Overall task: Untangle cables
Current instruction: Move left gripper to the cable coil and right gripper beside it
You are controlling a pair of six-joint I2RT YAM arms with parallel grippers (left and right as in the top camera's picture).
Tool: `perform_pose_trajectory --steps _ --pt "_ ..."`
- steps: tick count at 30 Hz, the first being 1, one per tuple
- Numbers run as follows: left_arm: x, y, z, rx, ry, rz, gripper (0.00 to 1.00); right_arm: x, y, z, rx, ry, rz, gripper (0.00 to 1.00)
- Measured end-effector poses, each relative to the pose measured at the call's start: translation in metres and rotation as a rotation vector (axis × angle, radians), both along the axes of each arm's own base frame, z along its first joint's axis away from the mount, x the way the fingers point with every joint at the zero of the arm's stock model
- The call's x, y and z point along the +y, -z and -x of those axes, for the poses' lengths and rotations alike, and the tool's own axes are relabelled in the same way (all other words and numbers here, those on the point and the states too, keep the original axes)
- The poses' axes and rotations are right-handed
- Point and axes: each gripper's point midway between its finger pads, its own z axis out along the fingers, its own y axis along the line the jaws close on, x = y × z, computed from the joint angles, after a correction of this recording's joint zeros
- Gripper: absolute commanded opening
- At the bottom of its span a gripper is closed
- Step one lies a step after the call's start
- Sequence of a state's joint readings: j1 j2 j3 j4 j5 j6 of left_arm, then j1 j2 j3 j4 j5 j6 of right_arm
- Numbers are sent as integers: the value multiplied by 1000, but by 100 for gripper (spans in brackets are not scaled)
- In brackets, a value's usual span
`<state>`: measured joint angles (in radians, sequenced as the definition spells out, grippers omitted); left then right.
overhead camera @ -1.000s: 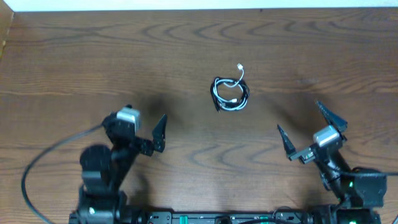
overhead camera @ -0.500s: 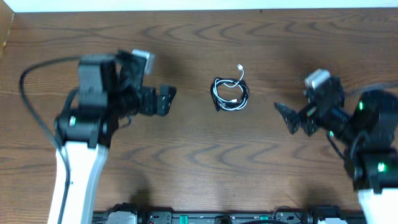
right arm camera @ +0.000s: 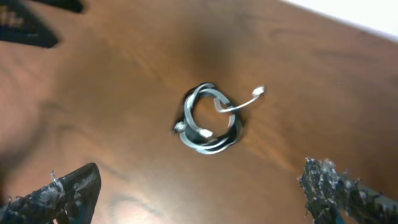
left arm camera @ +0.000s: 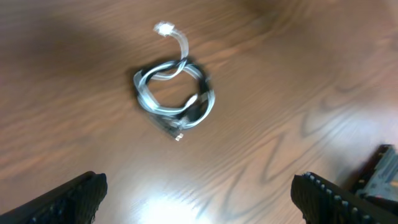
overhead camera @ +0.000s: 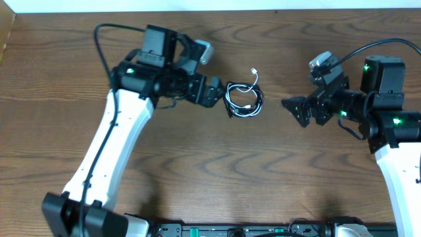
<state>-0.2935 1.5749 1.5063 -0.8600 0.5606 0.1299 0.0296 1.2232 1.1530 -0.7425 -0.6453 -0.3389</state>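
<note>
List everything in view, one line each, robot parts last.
table: one, brown wood grain, fills the view
cables: one small coiled bundle, black and white cords (number of cords unclear), lying on the table between the two tools
left arm: one, white with black joints, reaching from the near left corner toward the bundle
right arm: one, white and black, along the right edge
left tool: one, black, open, close beside the bundle on its left, apart from it
right tool: one, black, open, to the bundle's right, farther off than the left one
</note>
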Motion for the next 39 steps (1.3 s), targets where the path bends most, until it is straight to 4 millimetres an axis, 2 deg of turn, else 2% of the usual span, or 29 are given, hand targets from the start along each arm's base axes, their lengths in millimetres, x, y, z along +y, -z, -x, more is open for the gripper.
perform_pose_trajectory --steps 1,3,5,7,10,13,16,20,23,30,39 --pt "-8 1 -3 -6 18 15 94 2 0 3 10 -13 -13 99" --pt "-20 10 -9 5 17 20 92 6 -2 5 11 -34 -36 88" --pt "-25 29 -21 42 -52 -16 89 9 -4 6 12 -46 -54 80" --pt "-22 53 -34 89 -163 -68 87 11 -5 7 14 -50 -63 76" --pt "-12 89 -56 145 -318 -132 76 11 -5 7 23 -42 -71 70" --pt "-7 121 -71 189 -426 -160 72 9 -4 6 39 -20 -75 66" --pt "-5 150 -79 239 -500 -179 65 6 -2 4 56 14 -70 63" --pt "-4 174 -82 277 -545 -196 63 3 0 2 72 40 -70 61" --pt "-7 186 -82 293 -552 -205 59 2 1 2 78 50 -69 60" --pt "-13 200 -81 313 -560 -209 58 2 2 2 85 58 -67 61" --pt "-14 201 -83 309 -563 -202 58 1 3 3 93 60 -66 63"
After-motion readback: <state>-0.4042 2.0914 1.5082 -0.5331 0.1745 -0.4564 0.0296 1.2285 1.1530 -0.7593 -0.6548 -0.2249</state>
